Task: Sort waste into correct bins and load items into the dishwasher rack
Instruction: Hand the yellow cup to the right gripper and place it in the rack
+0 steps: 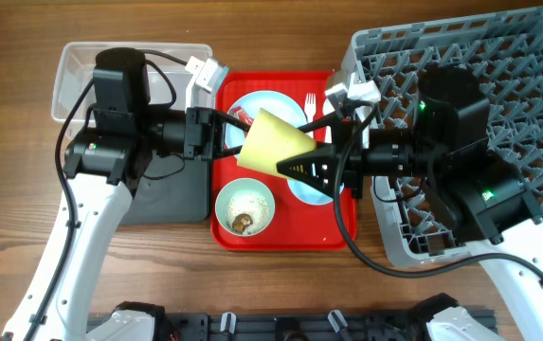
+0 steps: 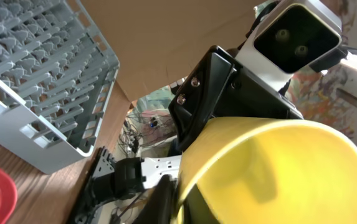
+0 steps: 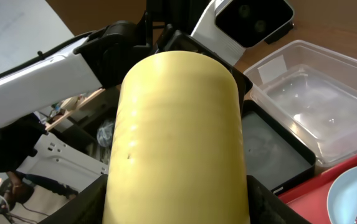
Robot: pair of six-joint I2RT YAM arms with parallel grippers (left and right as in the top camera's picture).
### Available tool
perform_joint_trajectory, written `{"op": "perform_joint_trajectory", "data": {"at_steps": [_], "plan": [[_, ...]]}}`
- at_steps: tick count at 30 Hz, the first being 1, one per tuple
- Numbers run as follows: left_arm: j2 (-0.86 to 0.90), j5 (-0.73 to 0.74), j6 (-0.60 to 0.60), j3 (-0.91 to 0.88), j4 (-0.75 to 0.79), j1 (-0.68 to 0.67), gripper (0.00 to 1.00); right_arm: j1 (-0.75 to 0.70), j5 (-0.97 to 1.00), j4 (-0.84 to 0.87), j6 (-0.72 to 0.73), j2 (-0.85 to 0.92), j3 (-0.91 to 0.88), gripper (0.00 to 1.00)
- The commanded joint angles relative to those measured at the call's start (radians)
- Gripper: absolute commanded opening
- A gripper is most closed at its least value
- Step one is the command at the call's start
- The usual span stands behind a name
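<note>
A small yellow plastic cup lies on its side in mid-air at the centre of the overhead frame, above a flat red serving tray. The right arm's fingers are clamped on either side of its narrow end. The left arm's fingers are closed on its wide rim. On the tray below sit a light blue round plate, a white plastic fork and a pale green bowl with brown scraps. A large grey pegged plastic crate fills the right. A clear plastic tub and a black tray are on the wooden surface at left.
</note>
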Motion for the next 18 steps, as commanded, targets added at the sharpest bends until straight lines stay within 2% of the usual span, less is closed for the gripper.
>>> {"op": "perform_joint_trajectory", "data": {"at_steps": [1, 2, 3, 4, 5, 7, 10, 12, 18], "plan": [[-0.007, 0.001, -0.003, 0.012, 0.002, -0.003, 0.47, 0.007, 0.050, -0.004, -0.024, -0.008, 0.001, 0.43], [-0.007, -0.002, 0.000, 0.012, 0.002, -0.002, 0.58, 0.007, 0.101, -0.012, -0.022, -0.022, 0.001, 0.43], [-0.007, -0.012, 0.004, 0.011, 0.002, 0.002, 0.65, 0.002, 0.155, -0.023, -0.013, -0.040, 0.001, 0.39], [-0.007, -0.014, 0.050, 0.011, 0.000, 0.004, 0.66, -0.013, 0.208, -0.042, 0.014, -0.069, 0.001, 0.38], [-0.007, -0.015, 0.086, 0.011, -0.004, 0.004, 0.76, -0.026, 0.227, -0.060, 0.013, -0.094, 0.001, 0.38], [-0.007, -0.043, 0.123, 0.011, -0.008, 0.004, 0.81, -0.070, 0.294, -0.127, 0.021, -0.158, 0.001, 0.38], [-0.007, -0.205, 0.133, 0.010, -0.021, 0.004, 0.97, -0.152, 0.449, -0.272, 0.063, -0.259, 0.001, 0.38], [-0.007, -0.274, 0.132, 0.010, -0.023, 0.003, 0.98, -0.194, 0.532, -0.358, 0.089, -0.303, 0.001, 0.38], [-0.007, -0.341, 0.132, 0.010, -0.079, 0.003, 0.94, -0.267, 0.989, -0.709, 0.283, -0.324, -0.001, 0.38]]}}
